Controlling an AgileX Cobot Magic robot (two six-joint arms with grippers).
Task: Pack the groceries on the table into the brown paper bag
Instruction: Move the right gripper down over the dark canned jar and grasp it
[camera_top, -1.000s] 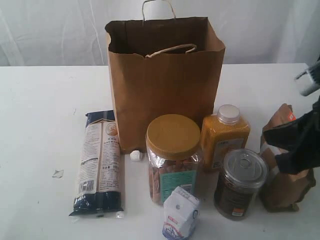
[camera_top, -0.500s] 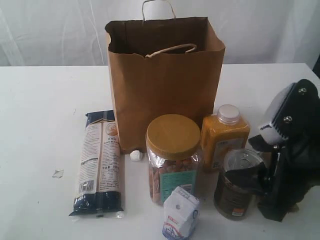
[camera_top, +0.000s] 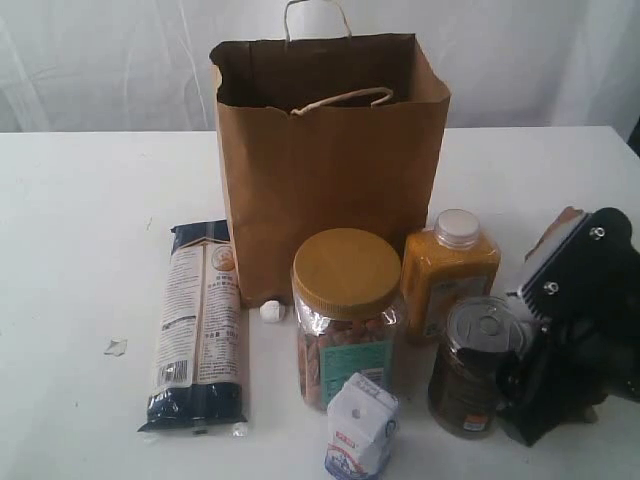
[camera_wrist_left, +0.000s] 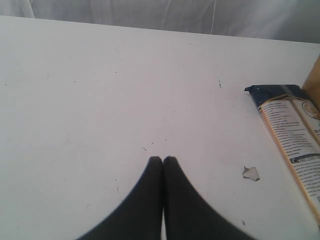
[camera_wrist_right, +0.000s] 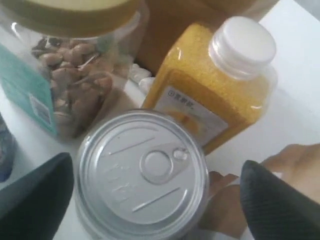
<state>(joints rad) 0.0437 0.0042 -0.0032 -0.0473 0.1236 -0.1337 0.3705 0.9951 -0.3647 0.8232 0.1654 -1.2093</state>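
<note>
The brown paper bag (camera_top: 330, 150) stands open at the middle back of the table (camera_top: 80, 220). In front of it are the pasta packet (camera_top: 200, 320), tan-lidded jar (camera_top: 347, 310), orange-yellow bottle (camera_top: 448, 275), metal-lidded jar (camera_top: 478, 365) and white carton (camera_top: 362, 425). My right gripper (camera_top: 512, 378) is low beside the metal-lidded jar. In the right wrist view it (camera_wrist_right: 156, 167) is open, with one finger on either side of the jar's lid (camera_wrist_right: 142, 172), not touching. The kraft pouch (camera_top: 568, 215) is mostly hidden behind my right arm. My left gripper (camera_wrist_left: 162, 160) is shut and empty over bare table, left of the pasta packet (camera_wrist_left: 295, 135).
A small white lump (camera_top: 272, 311) lies at the bag's foot, and a paper scrap (camera_top: 116, 347) lies left of the pasta packet. The bottle (camera_wrist_right: 220, 85) and the tan-lidded jar (camera_wrist_right: 65, 75) crowd close to the metal-lidded jar.
My right arm has come down from the right edge and swung in over the kraft pouch. Its open gripper now sits at the metal-lidded jar. The groceries have not moved.
</note>
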